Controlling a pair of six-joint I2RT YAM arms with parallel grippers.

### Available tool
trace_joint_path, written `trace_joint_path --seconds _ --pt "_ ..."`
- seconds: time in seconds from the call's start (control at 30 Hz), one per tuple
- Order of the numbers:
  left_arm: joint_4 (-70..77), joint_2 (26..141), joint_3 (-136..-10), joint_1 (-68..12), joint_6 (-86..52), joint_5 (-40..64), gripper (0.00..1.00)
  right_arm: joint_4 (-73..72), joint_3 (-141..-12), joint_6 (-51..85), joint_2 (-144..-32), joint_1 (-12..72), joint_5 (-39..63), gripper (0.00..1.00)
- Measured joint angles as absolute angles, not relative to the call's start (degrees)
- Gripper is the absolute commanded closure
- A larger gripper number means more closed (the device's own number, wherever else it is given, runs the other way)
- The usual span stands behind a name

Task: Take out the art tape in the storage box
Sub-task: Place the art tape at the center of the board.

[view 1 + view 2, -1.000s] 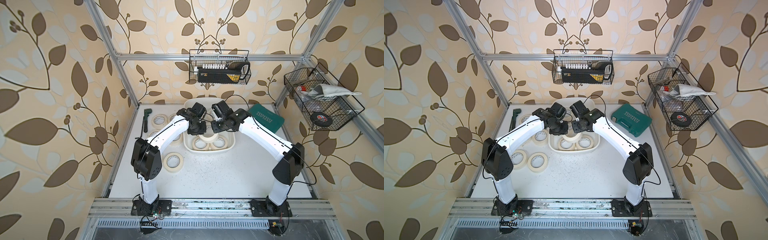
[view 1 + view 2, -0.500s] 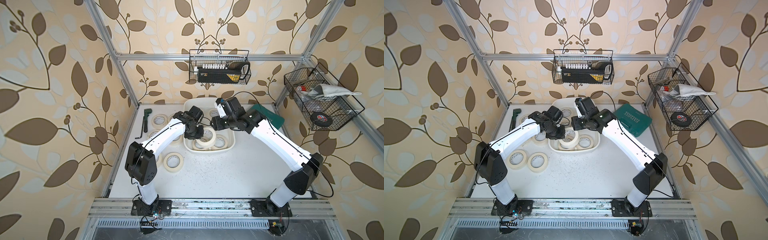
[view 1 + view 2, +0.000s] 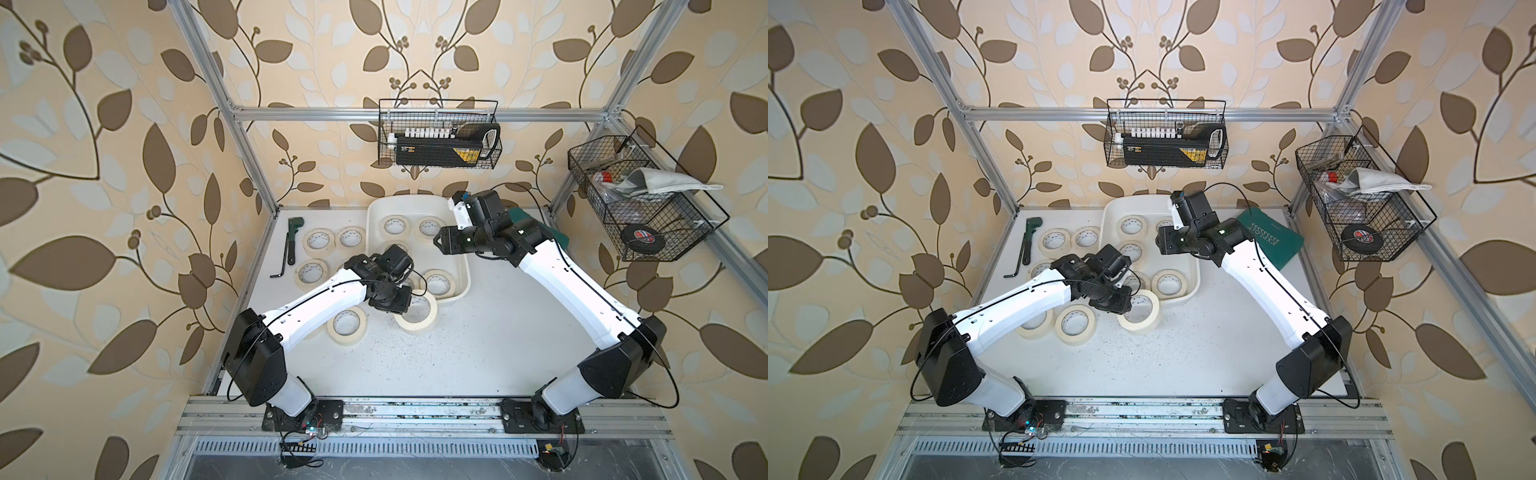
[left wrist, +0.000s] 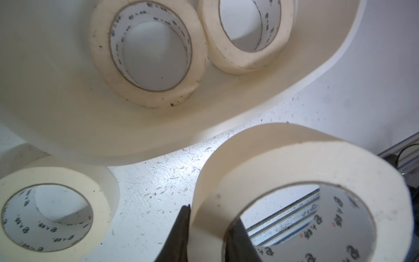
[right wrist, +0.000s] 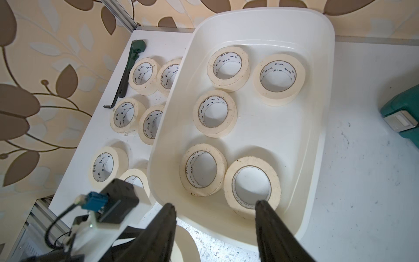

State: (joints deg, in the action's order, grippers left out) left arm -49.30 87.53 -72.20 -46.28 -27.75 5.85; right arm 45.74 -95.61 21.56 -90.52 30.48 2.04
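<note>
Placement: lower cream masking-tape roll (image 4: 294, 163), pinched by left gripper (image 4: 209, 224), flat at six o'clock of shallow white plastic tub (image 3: 460, 286); hold spread right gripper (image 5: 215, 205) clear.

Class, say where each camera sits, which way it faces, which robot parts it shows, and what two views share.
Both top views: high behind the robot, looking down on the storage box; left arm and right arm show whole.
Left wrist: on the left arm, facing the left pincer, shut on a tape roll.
Right wrist: on the right arm, facing the box past the open right pincer.
Shared: all show the box.
</note>
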Motion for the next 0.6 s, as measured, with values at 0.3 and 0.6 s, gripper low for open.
trace_joint_path --seconds 0.3,0.6 --pt "-46.3 87.5 -62.2 -47.9 -27.5 2.9 1.0 45.6 -95.3 21.7 -91.0 30.3 3.0 0.42" --pt "-44.1 87.5 -57.1 -48.0 -29.1 -0.7 1.0 45.6 -95.2 21.7 -93.6 30.1 3.7 0.42"
